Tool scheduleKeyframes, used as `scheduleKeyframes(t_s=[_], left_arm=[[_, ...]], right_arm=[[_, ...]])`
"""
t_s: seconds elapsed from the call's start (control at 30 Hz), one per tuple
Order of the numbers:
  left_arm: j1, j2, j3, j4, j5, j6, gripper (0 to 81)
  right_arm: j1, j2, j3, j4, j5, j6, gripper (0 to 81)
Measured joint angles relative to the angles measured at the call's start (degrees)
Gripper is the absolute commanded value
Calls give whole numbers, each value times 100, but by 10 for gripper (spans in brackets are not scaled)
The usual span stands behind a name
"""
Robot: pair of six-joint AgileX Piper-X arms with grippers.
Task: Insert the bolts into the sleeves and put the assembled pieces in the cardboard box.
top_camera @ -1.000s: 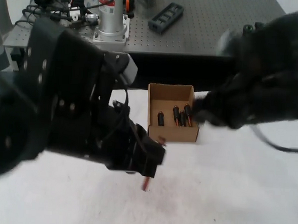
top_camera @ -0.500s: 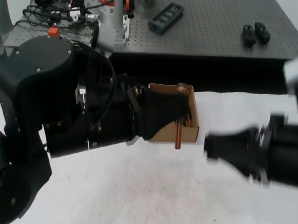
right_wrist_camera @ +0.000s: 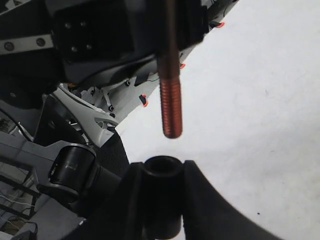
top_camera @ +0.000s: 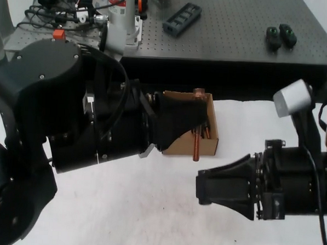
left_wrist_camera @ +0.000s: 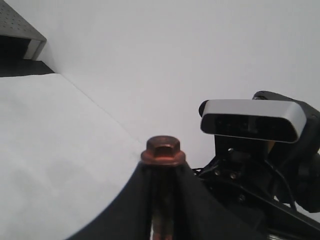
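A copper bolt (top_camera: 197,136) hangs upright, head up, in front of the cardboard box (top_camera: 209,144). My left gripper (top_camera: 192,117) is shut on its upper shank. In the left wrist view the bolt's hex head (left_wrist_camera: 162,150) sticks up between the black fingers (left_wrist_camera: 131,200). My right gripper (top_camera: 203,188) is held above the white cloth, just right of and below the bolt, shut on a black sleeve (right_wrist_camera: 162,192). The sleeve's open end faces the bolt's threaded tip (right_wrist_camera: 170,112), with a small gap between them. Several assembled pieces (top_camera: 206,130) lie in the box.
A perforated metal bench (top_camera: 239,33) runs along the back with a black slotted block (top_camera: 181,19), two small black parts (top_camera: 280,36), a metal post (top_camera: 122,16) and cables. White cloth (top_camera: 148,209) covers the near surface.
One second ago the right gripper was at the box; it has drawn back and now sits below the bolt. The left gripper has risen with the bolt and stayed there for the last half second.
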Motion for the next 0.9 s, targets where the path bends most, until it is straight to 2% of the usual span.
scheduleKeyframes(t_s=[0.63, 0.9], left_arm=[[13, 0, 0, -162, 15, -226, 6], [13, 0, 0, -166, 15, -274, 6]], right_arm=[[34, 315, 0, -1015, 114, 179, 15], [34, 326, 0, -1166, -83, 210, 15]])
